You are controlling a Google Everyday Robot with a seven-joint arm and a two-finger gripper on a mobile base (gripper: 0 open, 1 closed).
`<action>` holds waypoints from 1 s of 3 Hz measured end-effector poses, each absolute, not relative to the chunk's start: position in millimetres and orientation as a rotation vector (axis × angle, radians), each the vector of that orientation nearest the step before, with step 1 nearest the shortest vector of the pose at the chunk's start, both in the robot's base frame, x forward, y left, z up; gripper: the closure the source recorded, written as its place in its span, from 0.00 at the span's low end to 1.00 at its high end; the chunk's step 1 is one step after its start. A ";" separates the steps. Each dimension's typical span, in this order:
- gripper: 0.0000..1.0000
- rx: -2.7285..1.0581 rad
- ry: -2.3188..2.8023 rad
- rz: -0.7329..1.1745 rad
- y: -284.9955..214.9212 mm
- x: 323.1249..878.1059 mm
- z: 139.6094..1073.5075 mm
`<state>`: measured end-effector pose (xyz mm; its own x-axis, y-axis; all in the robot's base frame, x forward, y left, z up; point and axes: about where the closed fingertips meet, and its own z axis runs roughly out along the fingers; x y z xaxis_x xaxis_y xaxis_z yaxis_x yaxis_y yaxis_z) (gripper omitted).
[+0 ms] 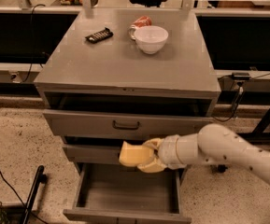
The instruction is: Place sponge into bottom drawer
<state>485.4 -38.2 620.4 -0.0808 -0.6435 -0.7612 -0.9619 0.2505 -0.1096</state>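
The pale yellow sponge point(130, 154) is held in my gripper point(143, 156), whose cream-yellow fingers point(152, 166) close on it from above and below. The white arm reaches in from the right. The sponge hangs in front of the middle drawer, just above the back of the open bottom drawer point(125, 214), a wide shallow grey tray with nothing inside it.
A white bowl point(151, 38), a red can point(140, 21) lying on its side and a dark snack bar point(99, 35) sit on the grey cabinet top point(125, 66). The top drawer point(125, 124) is slightly open. A black pole point(31, 195) and cables lie on the floor at left.
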 end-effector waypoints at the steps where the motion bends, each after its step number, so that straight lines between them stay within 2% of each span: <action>1: 1.00 -1.521 1.747 0.584 -49.4 480.7 537.2; 3: 1.00 -1.480 1.653 0.730 -51.8 471.9 460.7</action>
